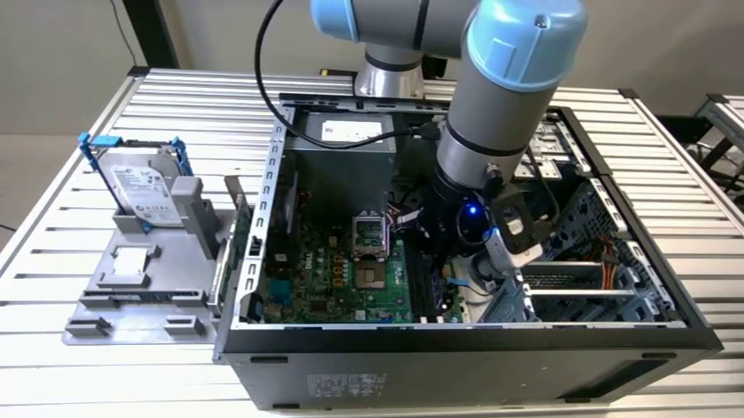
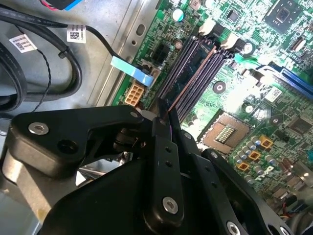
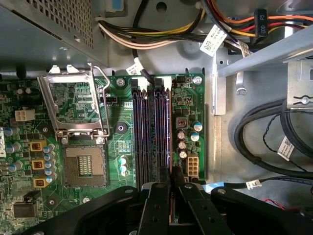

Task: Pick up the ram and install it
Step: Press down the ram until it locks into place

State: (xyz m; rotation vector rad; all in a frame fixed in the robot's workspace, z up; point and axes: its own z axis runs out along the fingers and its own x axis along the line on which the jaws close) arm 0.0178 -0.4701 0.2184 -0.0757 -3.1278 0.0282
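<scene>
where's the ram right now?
Edge-on between the gripper fingers in both wrist views, the ram sits over the black memory slots, beside the CPU socket.

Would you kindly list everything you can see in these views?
ram: one, dark, thin, held edge-on over the slots.
slots: four, black, side by side on the motherboard.
motherboard: one, green, inside the case.
socket: one, silver, beside the slots.
cables: several, mixed colours, inside the case.
case: one, black, open, on the table.
hard drive: one, silver with blue rails, upright, on the exterior view's left of the case.
table: one, slatted metal.
arm: one, grey and blue, reaching into the case.
gripper: one, black, shut on the ram.
</scene>
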